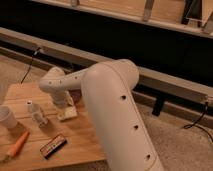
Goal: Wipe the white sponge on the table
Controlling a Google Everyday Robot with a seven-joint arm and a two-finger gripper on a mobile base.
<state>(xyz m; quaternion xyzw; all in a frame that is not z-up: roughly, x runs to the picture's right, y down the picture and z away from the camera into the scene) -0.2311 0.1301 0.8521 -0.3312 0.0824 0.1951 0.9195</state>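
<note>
The white sponge (68,113) lies on the light wooden table (87,140), near the middle of its top. My gripper (63,103) hangs from the white arm, which reaches in from the right. It is at the sponge's left upper edge, and the wrist hides its fingers there. I cannot tell whether it holds the sponge or not.
A whitish cup (6,118) stands at the table's left edge. A small clear bottle (38,116) is left of the sponge. An orange stick-like object (18,144) and a dark bar with an orange edge (53,145) lie at the front. Cables (29,67) run over the floor behind.
</note>
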